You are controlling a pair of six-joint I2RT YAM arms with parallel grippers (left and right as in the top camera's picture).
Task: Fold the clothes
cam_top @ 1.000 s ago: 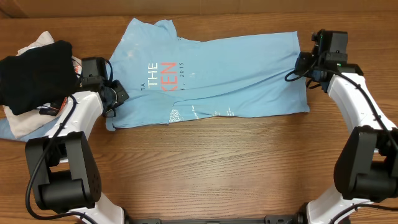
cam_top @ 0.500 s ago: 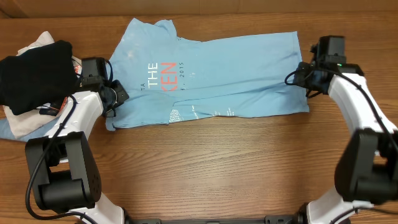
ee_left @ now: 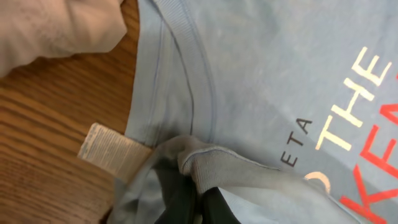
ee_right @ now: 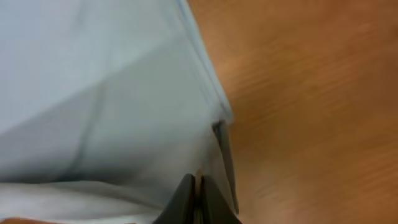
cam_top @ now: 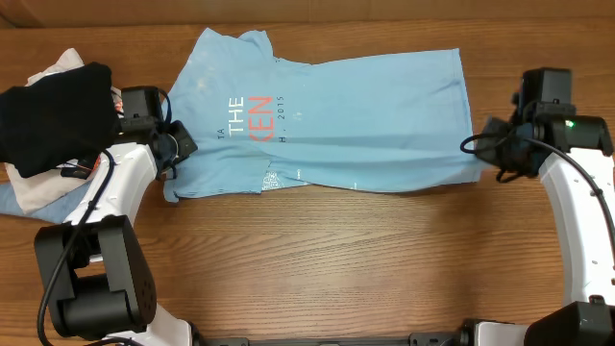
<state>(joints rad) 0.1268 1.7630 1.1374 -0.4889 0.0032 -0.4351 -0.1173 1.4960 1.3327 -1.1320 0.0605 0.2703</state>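
Sky-blue T-shirt (cam_top: 365, 106) lies flat on the table, right of the black garment (cam_top: 53, 111), pinched at both ends.
Its near edge is turned over, showing small white logos (cam_top: 272, 178); red and white lettering (cam_top: 248, 113) sits beyond. The left gripper (cam_top: 181, 146), just beside the black garment, clamps bunched fabric. The right gripper (cam_top: 483, 167), well apart from it, nips the near corner.

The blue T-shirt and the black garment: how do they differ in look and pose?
The blue T-shirt lies spread out on the table; the black garment sits bunched on a pile of other cloth. The T-shirt bears red and white lettering; the black garment shows none. Both are cloth.
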